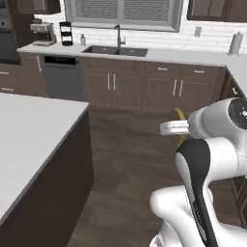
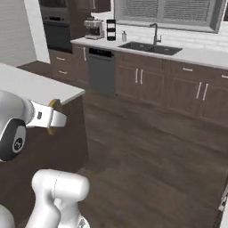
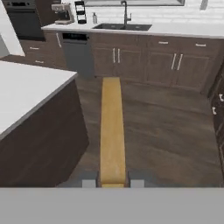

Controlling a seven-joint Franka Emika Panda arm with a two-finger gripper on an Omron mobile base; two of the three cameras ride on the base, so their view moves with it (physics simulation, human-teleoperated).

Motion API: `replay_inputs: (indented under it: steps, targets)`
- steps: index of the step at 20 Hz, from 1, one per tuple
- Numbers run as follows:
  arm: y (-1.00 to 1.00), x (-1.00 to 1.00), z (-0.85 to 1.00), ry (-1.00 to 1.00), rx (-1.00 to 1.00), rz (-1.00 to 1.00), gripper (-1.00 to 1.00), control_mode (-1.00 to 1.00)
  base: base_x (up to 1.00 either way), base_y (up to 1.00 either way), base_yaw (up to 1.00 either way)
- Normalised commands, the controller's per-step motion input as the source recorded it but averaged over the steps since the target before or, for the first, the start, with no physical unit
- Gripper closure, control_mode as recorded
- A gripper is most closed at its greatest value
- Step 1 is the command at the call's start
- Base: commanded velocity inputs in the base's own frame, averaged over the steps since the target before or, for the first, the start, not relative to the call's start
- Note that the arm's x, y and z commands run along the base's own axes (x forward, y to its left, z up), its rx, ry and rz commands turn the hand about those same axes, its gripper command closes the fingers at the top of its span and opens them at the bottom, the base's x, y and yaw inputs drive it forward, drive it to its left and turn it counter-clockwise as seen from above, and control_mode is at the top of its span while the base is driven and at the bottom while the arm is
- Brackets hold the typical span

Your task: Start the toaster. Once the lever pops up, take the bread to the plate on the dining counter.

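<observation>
Left base view: the dining counter, white top over dark wood sides, sits at the left. One slice of bread shows as a tan sliver at the arm's wrist, above the wood floor. Far wall: one sink, one dishwasher.

Right base view: the bread pokes out edge-on just beside the counter's near corner. One coffee machine stands far left.

Hand view: the gripper is clamped on the bread, seen edge-on as a long tan-yellow strip between both fingertips, right of the counter.
</observation>
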Motion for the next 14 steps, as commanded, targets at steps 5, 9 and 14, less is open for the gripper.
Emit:
replay_inputs:
  steps: [5,9,14]
  targets:
    - [0.0,0.0,0.0,0.0,0.0,0.0,1.0,1.0,0.04,0.1,0.99]
    - [0.0,0.0,0.0,0.0,0.0,0.0,1.0,1.0,0.1,0.18,0.92]
    - [0.0,0.0,0.0,0.0,0.0,0.0,1.0,1.0,0.09,0.17,0.85]
